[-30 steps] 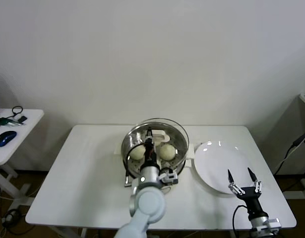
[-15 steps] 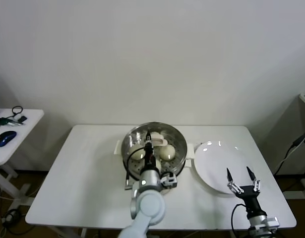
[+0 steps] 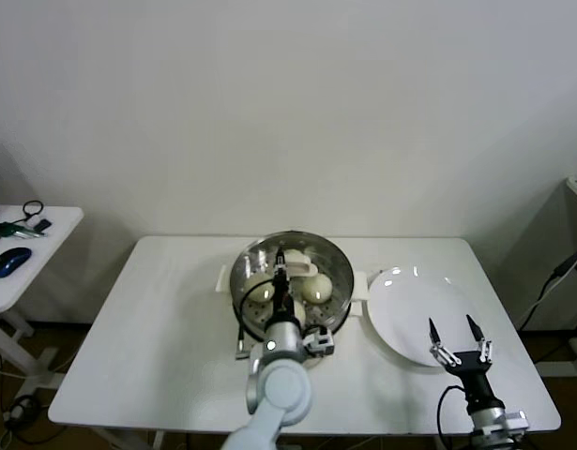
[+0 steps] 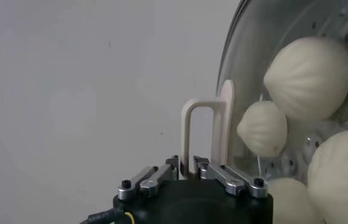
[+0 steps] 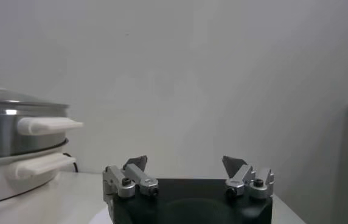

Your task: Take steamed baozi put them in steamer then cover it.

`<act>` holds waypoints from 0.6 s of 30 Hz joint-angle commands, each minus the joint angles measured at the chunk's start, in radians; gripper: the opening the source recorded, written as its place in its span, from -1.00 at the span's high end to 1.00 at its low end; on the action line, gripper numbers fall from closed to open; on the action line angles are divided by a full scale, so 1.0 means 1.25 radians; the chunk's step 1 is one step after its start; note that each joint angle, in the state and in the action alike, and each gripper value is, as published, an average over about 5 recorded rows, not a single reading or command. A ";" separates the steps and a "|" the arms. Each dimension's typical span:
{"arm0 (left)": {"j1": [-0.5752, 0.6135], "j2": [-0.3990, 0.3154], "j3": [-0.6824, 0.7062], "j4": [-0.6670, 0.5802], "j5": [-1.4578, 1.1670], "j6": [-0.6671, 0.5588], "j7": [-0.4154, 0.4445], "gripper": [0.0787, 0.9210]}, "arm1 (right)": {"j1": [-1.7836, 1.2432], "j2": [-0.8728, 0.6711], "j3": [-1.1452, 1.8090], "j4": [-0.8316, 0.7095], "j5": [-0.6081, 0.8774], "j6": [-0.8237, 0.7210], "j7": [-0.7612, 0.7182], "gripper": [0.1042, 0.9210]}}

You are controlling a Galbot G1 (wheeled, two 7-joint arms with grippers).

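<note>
Risk sits mostly with the round clear glass cover (image 3: 293, 269), which rests over the shiny stainless-steel steamer (image 3: 337, 302) on the white table (image 3: 166, 347). The left gripper (image 3: 285, 265) hangs at the cover's cream-white flat handle (image 4: 208, 137), the handle standing between its jaws. Whether the fingers clamp it or have let go cannot be told from the wrist view. If they catch the handle as the arm lifts away, the cover could be dragged off-centre or tipped off the rim.

Through the glass, four cream-white steamed baozi (image 4: 308, 77) lie on the perforated tray. A bun crowding the rim could keep the cover from seating, though the fit looks level from the head view.

The right gripper (image 3: 461, 343) waits with jaws spread wide over the near edge of the flat white plate (image 3: 410, 305), holding nothing.
</note>
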 commanded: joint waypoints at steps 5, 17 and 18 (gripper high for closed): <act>0.015 0.054 0.022 -0.099 -0.111 0.009 0.014 0.22 | 0.001 -0.004 0.000 0.002 0.000 -0.006 -0.005 -0.76; 0.054 0.129 0.038 -0.244 -0.362 -0.044 -0.092 -0.60 | 0.001 -0.007 -0.019 0.017 0.040 -0.062 0.037 -0.76; 0.059 0.138 0.031 -0.251 -0.392 -0.062 -0.109 -0.65 | 0.000 -0.009 -0.021 0.020 0.042 -0.067 0.039 -0.76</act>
